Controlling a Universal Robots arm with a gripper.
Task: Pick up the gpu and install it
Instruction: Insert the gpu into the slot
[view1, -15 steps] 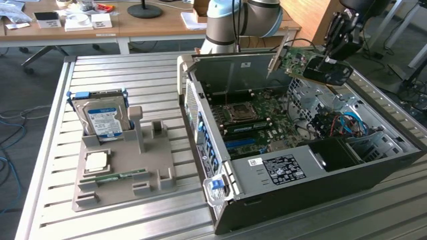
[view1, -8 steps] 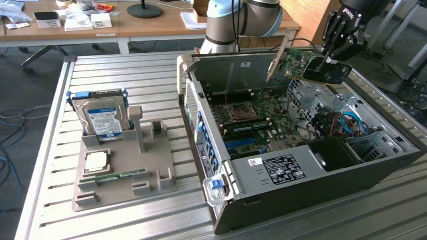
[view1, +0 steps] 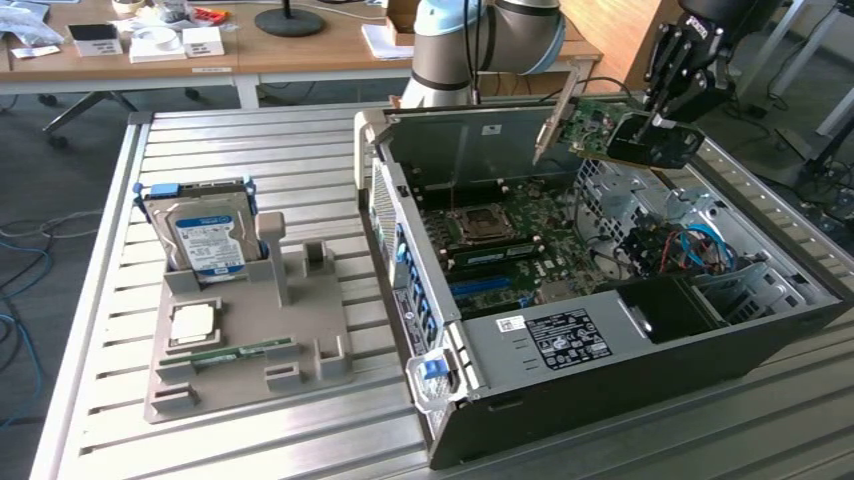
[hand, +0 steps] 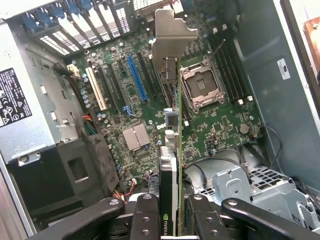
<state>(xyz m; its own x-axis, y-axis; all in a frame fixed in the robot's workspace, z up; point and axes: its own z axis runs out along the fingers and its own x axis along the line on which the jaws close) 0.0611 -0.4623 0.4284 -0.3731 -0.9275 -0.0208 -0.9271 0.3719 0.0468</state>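
The gripper (view1: 657, 122) is clamped on the gpu (view1: 617, 137), holding it in the air over the open computer case (view1: 694, 365), above the motherboard (hand: 220, 125). The carry is done and the card is not yet seated. I judge that seating calls for lining its lower edge up with the long blue slot (hand: 136, 77), bracket toward the case's rear wall. There is one gpu and one case. The grey stand (view1: 314, 330) holds one hard drive (view1: 200, 245), one memory stick (view1: 247, 352) and one processor chip (view1: 194, 322).
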